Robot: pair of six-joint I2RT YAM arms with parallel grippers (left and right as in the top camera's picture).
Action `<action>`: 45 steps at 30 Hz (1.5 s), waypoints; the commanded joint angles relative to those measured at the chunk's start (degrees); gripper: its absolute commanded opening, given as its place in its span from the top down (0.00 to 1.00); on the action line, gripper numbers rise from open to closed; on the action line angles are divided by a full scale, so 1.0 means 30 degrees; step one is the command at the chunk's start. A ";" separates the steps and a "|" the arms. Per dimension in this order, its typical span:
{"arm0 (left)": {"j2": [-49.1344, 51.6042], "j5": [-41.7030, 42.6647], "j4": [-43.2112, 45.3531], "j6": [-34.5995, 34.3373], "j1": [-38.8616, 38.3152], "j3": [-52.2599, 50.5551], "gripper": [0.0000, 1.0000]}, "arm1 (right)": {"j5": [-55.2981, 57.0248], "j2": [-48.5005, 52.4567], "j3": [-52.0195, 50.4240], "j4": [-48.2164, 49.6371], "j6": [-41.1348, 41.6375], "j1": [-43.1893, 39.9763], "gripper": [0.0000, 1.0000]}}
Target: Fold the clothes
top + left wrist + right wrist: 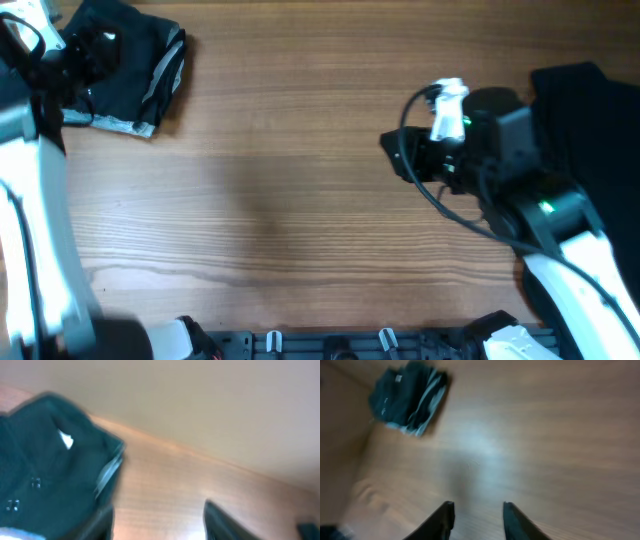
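- The wooden table (300, 200) carries little besides the clothes; a black rail (330, 345) with clips runs along its near edge.
- The right arm, with a looped black cable (420, 175), stands over the right part of the table and covers part of a loose black garment (585, 110) lying at the far right.
- That garment spreads flat and runs off the right edge of the overhead view, so its full shape cannot be told.
- A folded pile (135, 65) of dark clothes sits at the far left corner. Its grey-trimmed edges face right and near, and a small white label (65, 439) shows on top.
- The left gripper (157, 527) hangs above the pile's left part, jaws spread apart and holding nothing.
- The right gripper (477, 522) points left over bare wood, its fingers (442, 520) parted and empty, well apart from the pile.
- Between pile and right arm the middle of the table lies bare from the far edge to the rail.
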 commanded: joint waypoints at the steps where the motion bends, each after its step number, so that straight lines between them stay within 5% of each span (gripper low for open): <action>1: -0.4889 -0.0590 -0.5413 0.3949 -0.2477 -0.0175 0.29 | 0.3993 -0.2025 0.1894 -0.0976 -0.2106 -0.0022 0.52; 4: -0.9005 -0.5078 -1.0032 0.3912 -0.5996 -0.0182 0.00 | 0.3905 -0.4437 0.2047 -0.1304 -0.2441 -0.0022 0.35; 6: -1.0819 -0.6623 -1.1730 0.3774 -0.7315 -0.0182 0.00 | 0.3905 -0.5479 0.2040 -0.1523 -0.2412 -0.0022 0.00; 13: -1.2743 -0.6921 -1.3872 0.3920 -0.7526 -0.0182 0.00 | 0.3803 -0.5778 0.2040 -0.3679 -0.2237 -0.0022 0.00; 16: -1.2735 -0.6921 -1.3865 0.3920 -0.7526 -0.0182 0.00 | 0.3541 -0.5668 0.2040 -0.4080 0.1093 -0.0022 0.00; 18: -1.2735 -0.6921 -1.3865 0.3927 -0.7526 -0.0182 0.00 | 0.3548 -0.5588 0.2040 -0.4058 0.6630 -0.0022 0.00; 22: -1.2735 -0.6914 -1.3872 0.3920 -0.7526 -0.0182 0.00 | 0.6069 -0.5501 0.2040 -0.5763 0.7533 -0.0022 0.00; 27: -1.2735 -0.6914 -1.3872 0.3920 -0.7526 -0.0182 0.00 | 0.6492 -0.5166 0.1916 -0.3439 0.0758 -0.0022 0.00; 29: -1.2735 -0.6921 -1.3872 0.3927 -0.7526 -0.0182 0.00 | 0.5195 -0.5136 0.0801 -0.0080 -0.4401 -0.0029 0.00; 32: -1.2735 -0.6921 -1.3865 0.3920 -0.7526 -0.0182 0.00 | 0.2973 -0.6302 -0.2550 0.4539 -0.8378 -0.0590 0.00; 39: -1.2735 -0.6921 -1.3872 0.3927 -0.7526 -0.0182 0.00 | 0.2229 -1.4251 -1.6531 1.3923 -0.7308 -0.3279 0.00; 45: -1.2735 -0.6921 -1.3865 0.3920 -0.7526 -0.0182 0.00 | 0.2018 -2.1245 -2.2928 1.7595 -0.7242 -0.3279 0.00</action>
